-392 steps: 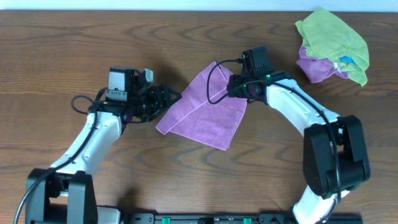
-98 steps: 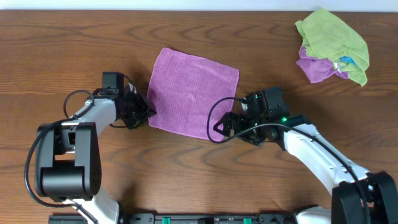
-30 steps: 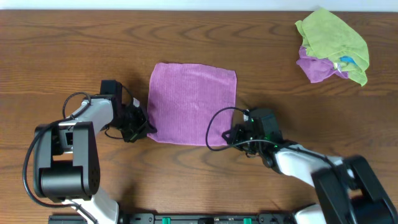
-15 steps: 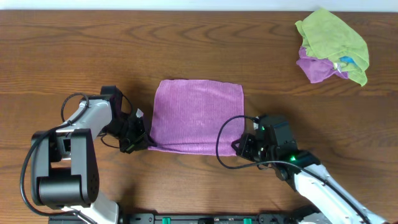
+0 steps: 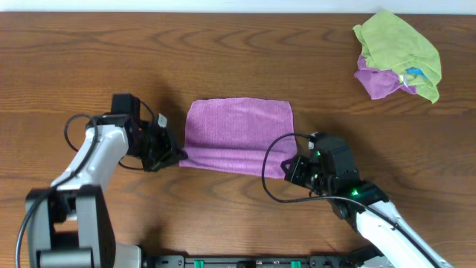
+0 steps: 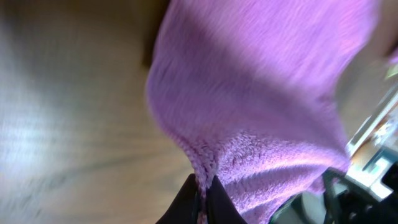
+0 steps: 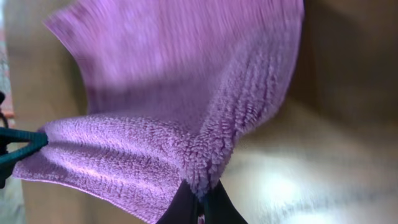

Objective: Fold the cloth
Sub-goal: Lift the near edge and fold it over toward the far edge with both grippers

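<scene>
Against half a second ago, shows a shallower band of purple from overhead: near edge of the cloth (image 5: 238, 134) raised off the table (image 5: 89, 59), far edge left lying on the wood. Against a second ago, sits dragged nearer the robot as well. Reads as the fold only just begun, with the near half lifted but not yet carried over the far half.

Pinches the near-left corner in the left end effector (image 5: 172, 155), fingers pressed together on the hem; bears this out in the left wrist view, pile bunched right at the fingertips. Pinches the near-right corner likewise in the right end effector (image 5: 291, 170), clamped on a ridge of fabric.

Lies mid-table between the two arms, well apart from the lime-green cloth (image 5: 398, 45) and the tagged purple cloth (image 5: 375, 80) at the far right. Runs its long axis left to right for now, parallel to the table's front edge. Points its flat, free edge away from the robot, with the held edge strung between the two grips.
</scene>
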